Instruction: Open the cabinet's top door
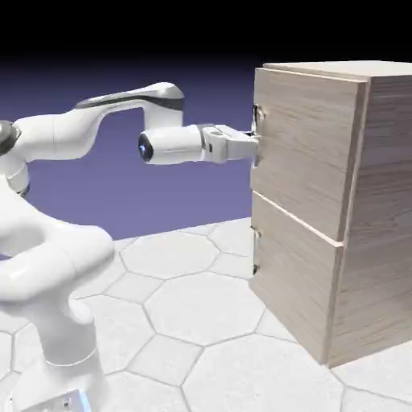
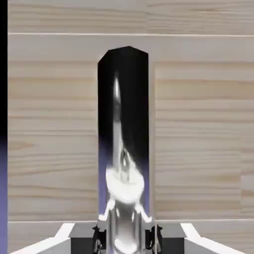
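Note:
The cabinet [image 1: 378, 209] of light wood grain stands at the exterior view's right. Its top door [image 1: 306, 153] carries a small dark metal handle [image 1: 256, 119] at its left edge. My gripper [image 1: 254, 146] reaches level from the left and sits right on that handle. In the hand view the handle [image 2: 123, 124] is a tall dark shiny bar, running up from between my fingertips [image 2: 99, 239], which press against its two sides. The gripper [image 2: 126, 240] is shut on the handle. Pale wood of the door [image 2: 198, 124] fills the rest of that view.
The lower panel [image 1: 294, 282] with its own small handle [image 1: 254, 251] lies under the top door. The arm's base and elbow [image 1: 48, 273] fill the exterior view's lower left. A hexagon-patterned floor [image 1: 185, 306] spreads between arm and cabinet.

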`<state>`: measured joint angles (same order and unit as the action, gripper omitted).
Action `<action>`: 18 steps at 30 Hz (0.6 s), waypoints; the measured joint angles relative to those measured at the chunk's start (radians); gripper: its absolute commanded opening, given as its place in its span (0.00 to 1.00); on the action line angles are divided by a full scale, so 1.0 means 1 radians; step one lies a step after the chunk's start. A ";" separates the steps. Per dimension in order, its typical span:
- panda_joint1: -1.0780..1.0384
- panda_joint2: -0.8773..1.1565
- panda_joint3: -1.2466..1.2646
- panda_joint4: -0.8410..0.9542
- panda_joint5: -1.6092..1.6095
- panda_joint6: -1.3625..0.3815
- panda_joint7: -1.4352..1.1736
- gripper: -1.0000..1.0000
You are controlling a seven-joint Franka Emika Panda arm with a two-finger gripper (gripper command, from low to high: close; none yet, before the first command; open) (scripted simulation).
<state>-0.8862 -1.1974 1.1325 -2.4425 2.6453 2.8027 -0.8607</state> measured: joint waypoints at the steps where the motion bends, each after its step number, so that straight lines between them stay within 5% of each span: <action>1: 0.035 -0.002 -0.025 -0.036 -0.012 -0.031 -0.006 0.00; 18: 0.451 -0.143 -0.609 -0.521 -0.503 -0.550 -0.022 0.00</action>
<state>-0.4353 -1.3401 0.5230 -2.9635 2.1419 2.2531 -0.8829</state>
